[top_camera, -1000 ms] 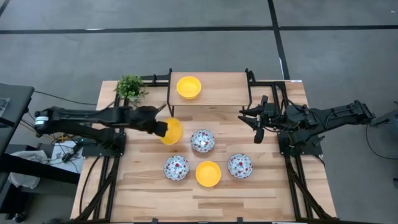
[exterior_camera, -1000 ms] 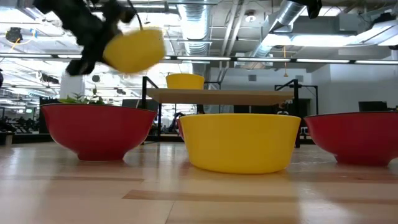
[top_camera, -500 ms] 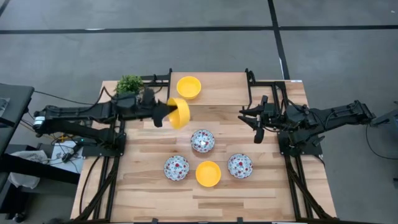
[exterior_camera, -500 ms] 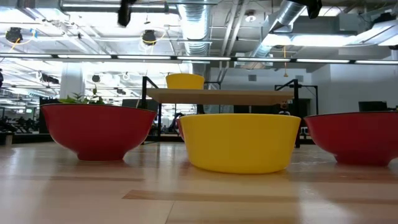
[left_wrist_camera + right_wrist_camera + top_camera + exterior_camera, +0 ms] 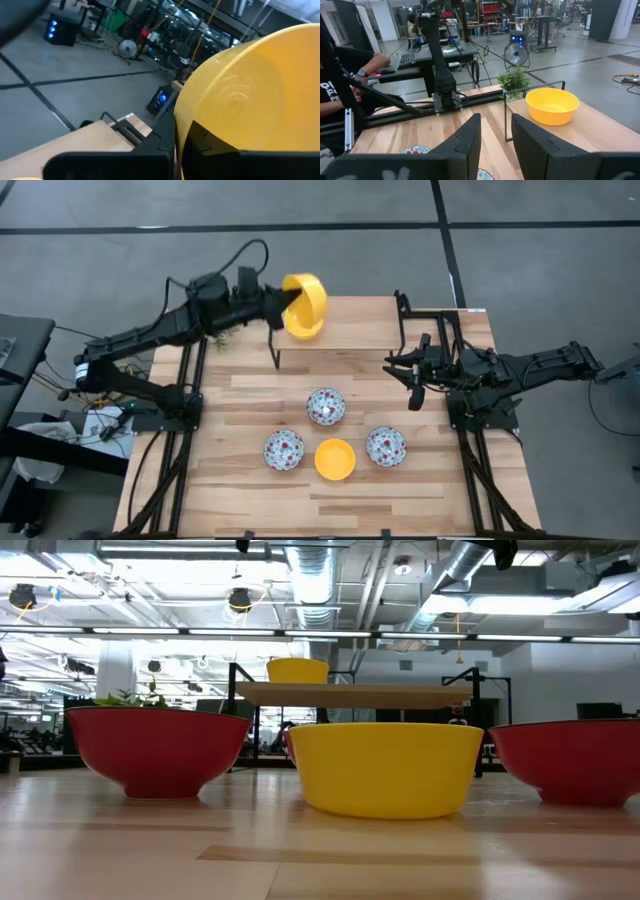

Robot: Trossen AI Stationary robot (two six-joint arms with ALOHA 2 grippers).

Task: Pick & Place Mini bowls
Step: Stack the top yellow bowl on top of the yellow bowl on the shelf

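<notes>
My left gripper hangs over the raised wooden shelf at the table's far side, shut on a plain yellow bowl tipped on its side. A second yellow bowl stands on the shelf just below it, also seen in the right wrist view. On the table stand three floral bowls and one more yellow bowl. My right gripper waits open at the table's right side. My left gripper holds the yellow bowl by its rim, with one finger inside the bowl and the other outside the wall. It reaches in level from the table's left. The bowl is lifted clear above the shelf and lies tilted on its side.
A small green plant stands at the shelf's left end, mostly under my left arm in the high view. The shelf has thin black metal legs. Bare shelf top lies right of the bowls. A person sits at a desk beyond the table.
My left gripper has carried the yellow bowl up and toward the table's far edge, from just above the table's left-middle to over the shelf. The bowl has left the low view and has tipped further onto its side. The right arm has kept still.
</notes>
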